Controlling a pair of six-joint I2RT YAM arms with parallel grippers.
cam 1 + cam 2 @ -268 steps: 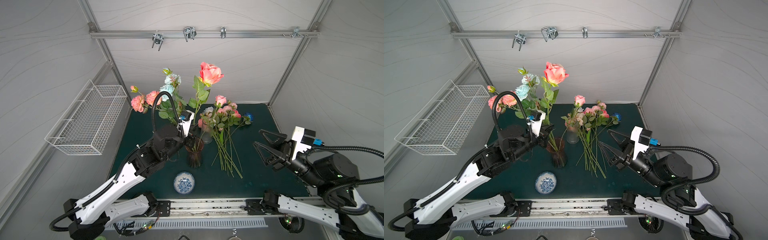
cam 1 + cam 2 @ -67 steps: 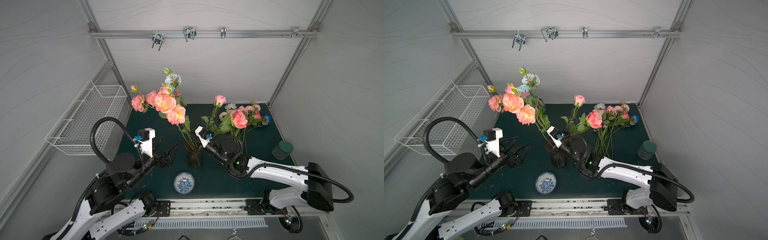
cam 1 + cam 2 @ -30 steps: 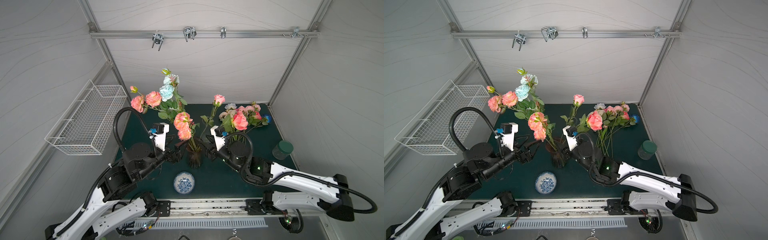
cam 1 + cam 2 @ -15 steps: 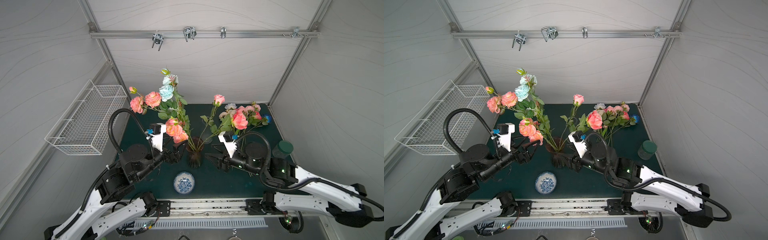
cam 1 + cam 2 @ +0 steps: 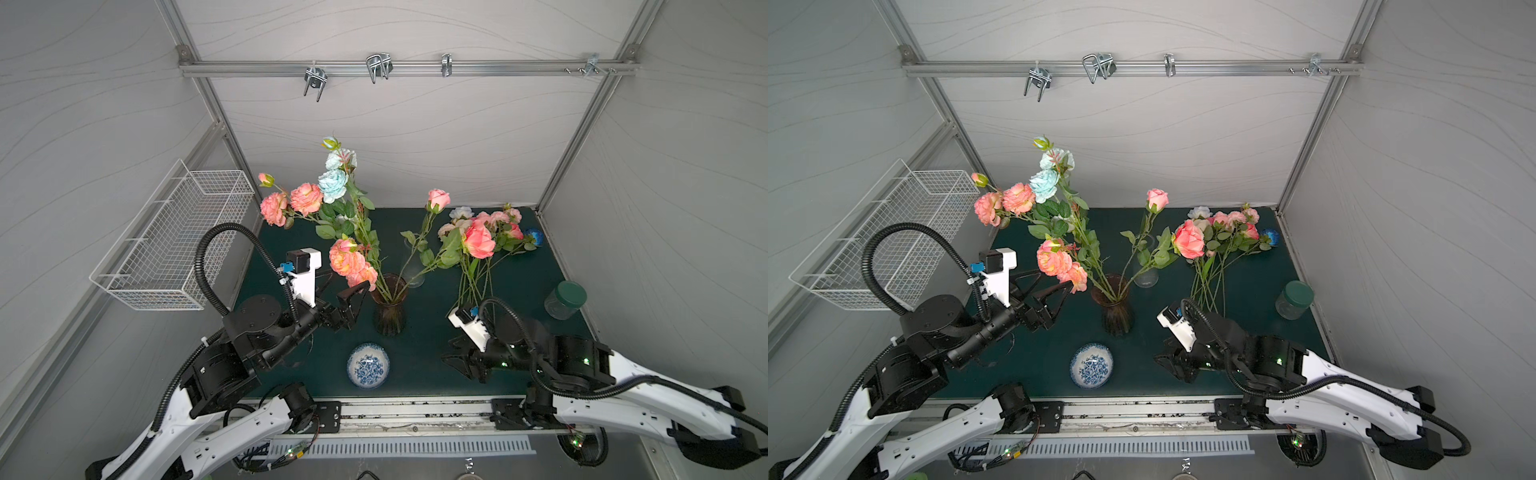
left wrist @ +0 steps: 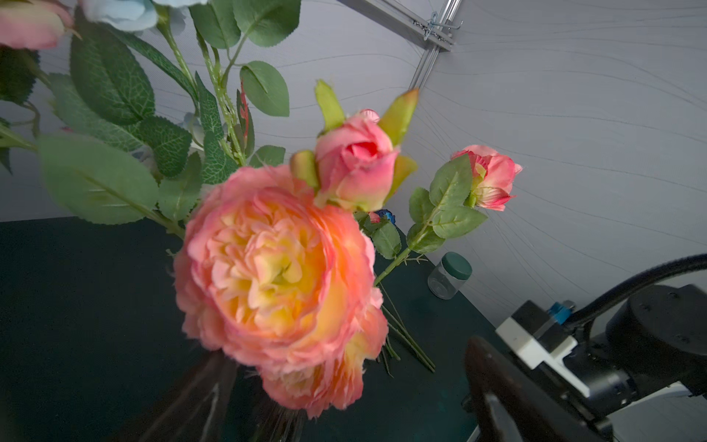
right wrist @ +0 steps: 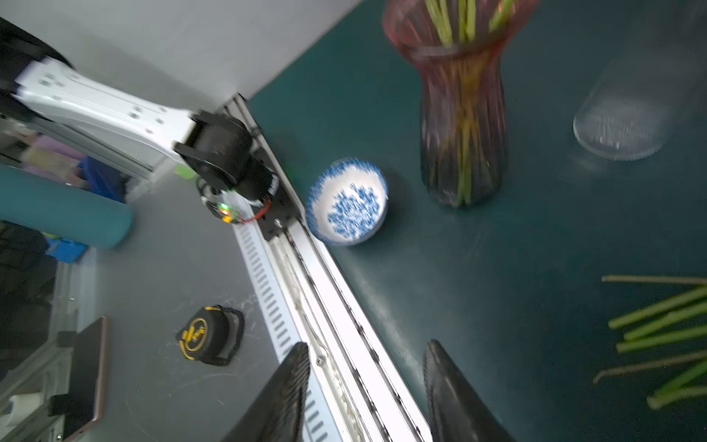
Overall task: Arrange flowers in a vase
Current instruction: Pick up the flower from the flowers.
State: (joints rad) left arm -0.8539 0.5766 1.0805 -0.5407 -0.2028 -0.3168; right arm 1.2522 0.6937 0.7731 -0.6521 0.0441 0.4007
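Observation:
A dark ribbed vase (image 5: 389, 309) (image 5: 1115, 309) (image 7: 463, 114) stands mid-mat and holds several flowers with pink, coral and pale blue heads. A peach rose cluster (image 5: 347, 259) (image 5: 1054, 259) (image 6: 275, 268) leans out of it to the left. My left gripper (image 5: 347, 286) (image 5: 1050, 282) (image 6: 350, 352) is open just left of the vase, with that cluster right above its tips and nothing held. More flowers (image 5: 478, 266) (image 5: 1208, 270) lie loose on the mat at the back right. My right gripper (image 5: 453, 361) (image 5: 1163, 359) (image 7: 365, 348) hangs open and empty near the front rail.
A blue-and-white bowl (image 5: 368, 366) (image 7: 346, 201) sits in front of the vase. A clear glass (image 5: 413, 278) stands behind it and a green-lidded jar (image 5: 565, 299) at the right edge. A wire basket (image 5: 174, 241) hangs on the left wall.
My right arm has pulled back from the vase to the front right of the mat. My left gripper is still open beside the vase, and the peach cluster still leans to the left.

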